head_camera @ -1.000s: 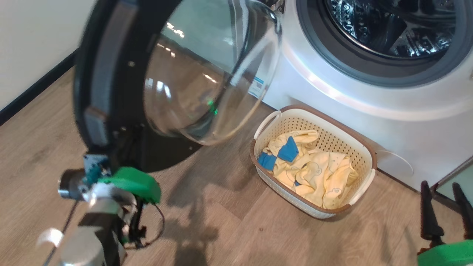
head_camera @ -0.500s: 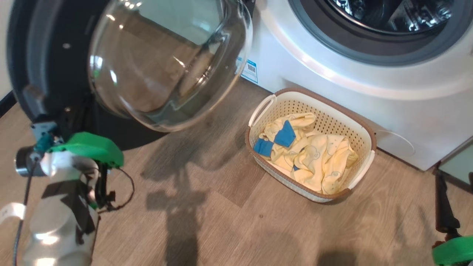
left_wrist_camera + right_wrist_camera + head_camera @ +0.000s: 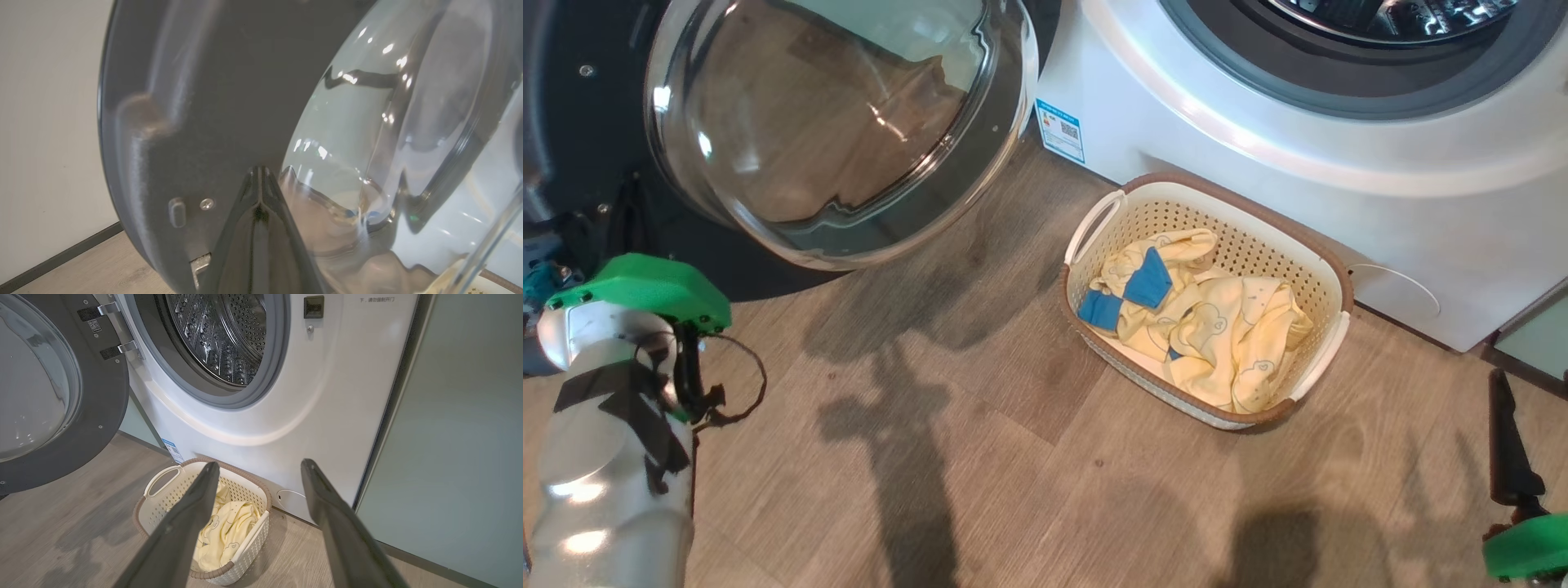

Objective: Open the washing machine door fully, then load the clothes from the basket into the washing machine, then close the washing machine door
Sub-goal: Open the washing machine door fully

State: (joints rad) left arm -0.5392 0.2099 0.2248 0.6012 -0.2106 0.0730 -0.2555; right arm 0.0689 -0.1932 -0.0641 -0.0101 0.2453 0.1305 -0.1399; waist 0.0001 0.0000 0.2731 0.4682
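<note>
The washing machine door [image 3: 841, 122] stands swung open at the upper left of the head view, its glass bowl facing me. In the left wrist view my left gripper [image 3: 258, 175] is shut with nothing in it, its tips right at the door's dark grey inner face [image 3: 196, 102] beside the glass. The white washing machine [image 3: 1258, 147] has its drum [image 3: 220, 335] open. On the floor before it the basket [image 3: 1339, 278] holds the pale yellow and blue clothes [image 3: 1209, 327]. My right gripper [image 3: 260, 465] hangs open above and to the right of the basket [image 3: 141, 514], holding nothing.
A pale green cabinet [image 3: 461, 437] stands directly to the right of the washer. The wood floor [image 3: 1013, 457] stretches between my two arms. A pale wall with a dark skirting [image 3: 49, 122] lies beyond the door's outer edge.
The door has swung further open to the left, and my left arm has gone left with it. The head camera has shifted too. The right gripper stays open.
</note>
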